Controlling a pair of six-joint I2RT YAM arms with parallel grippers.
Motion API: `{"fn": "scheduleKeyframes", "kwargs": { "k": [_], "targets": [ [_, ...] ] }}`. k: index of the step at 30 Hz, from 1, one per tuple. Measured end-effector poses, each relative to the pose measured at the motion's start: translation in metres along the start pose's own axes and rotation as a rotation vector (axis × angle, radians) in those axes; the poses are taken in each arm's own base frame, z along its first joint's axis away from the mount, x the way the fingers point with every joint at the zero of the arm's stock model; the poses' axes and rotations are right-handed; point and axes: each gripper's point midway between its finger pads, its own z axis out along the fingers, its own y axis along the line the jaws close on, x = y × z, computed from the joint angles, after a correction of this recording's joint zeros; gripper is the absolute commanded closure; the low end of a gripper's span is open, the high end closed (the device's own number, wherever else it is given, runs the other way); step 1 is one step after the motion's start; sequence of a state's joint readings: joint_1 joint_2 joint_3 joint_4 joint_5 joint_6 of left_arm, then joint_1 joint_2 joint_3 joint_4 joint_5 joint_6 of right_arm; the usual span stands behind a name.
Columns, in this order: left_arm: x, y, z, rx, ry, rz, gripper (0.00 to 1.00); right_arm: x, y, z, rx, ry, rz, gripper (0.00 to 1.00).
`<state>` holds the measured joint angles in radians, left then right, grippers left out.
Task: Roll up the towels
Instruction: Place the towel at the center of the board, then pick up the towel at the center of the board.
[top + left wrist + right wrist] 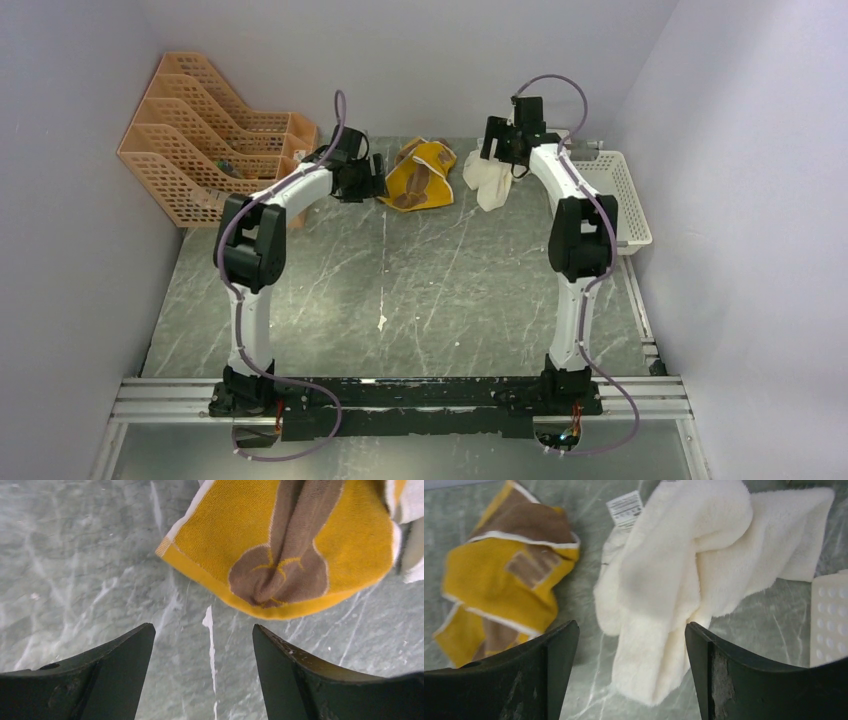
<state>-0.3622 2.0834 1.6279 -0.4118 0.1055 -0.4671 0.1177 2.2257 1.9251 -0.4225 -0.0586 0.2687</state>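
Note:
The brown and mustard-yellow towel [418, 174] lies crumpled at the back middle of the table; it also shows in the left wrist view [285, 545] and the right wrist view [509, 580]. The cream-white towel [488, 178] lies bunched just right of it, and fills the right wrist view [684, 570]. My left gripper [203, 635] is open and empty, hovering just left of the yellow towel. My right gripper [631, 630] is open and empty above the near end of the cream towel, its jaws on either side of that end.
An orange tiered basket rack [215, 140] stands at the back left. A white plastic basket [620, 195] sits at the back right, its corner showing in the right wrist view [829, 615]. Grey walls close in on three sides.

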Motion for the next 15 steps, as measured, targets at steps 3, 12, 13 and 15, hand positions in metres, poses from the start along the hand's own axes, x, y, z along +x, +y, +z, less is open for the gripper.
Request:
{"fn": "scheduleKeyframes", "kwargs": {
  "k": [3, 12, 13, 15],
  "targets": [
    [0.01, 0.002, 0.023, -0.009, 0.036, -0.003, 0.19, -0.012, 0.015, -0.035, -0.03, -0.054, -0.021, 0.21],
    [0.01, 0.001, 0.054, -0.015, 0.047, -0.03, 0.48, -0.002, 0.063, -0.118, -0.13, -0.162, -0.099, 0.21],
    [0.01, 0.002, 0.059, -0.018, 0.048, -0.029, 0.63, 0.006, 0.065, -0.12, -0.133, -0.152, -0.103, 0.21],
    [0.002, -0.001, 0.063, -0.014, 0.033, -0.033, 0.92, 0.019, 0.065, -0.12, -0.136, -0.132, -0.108, 0.21]
  ]
}}
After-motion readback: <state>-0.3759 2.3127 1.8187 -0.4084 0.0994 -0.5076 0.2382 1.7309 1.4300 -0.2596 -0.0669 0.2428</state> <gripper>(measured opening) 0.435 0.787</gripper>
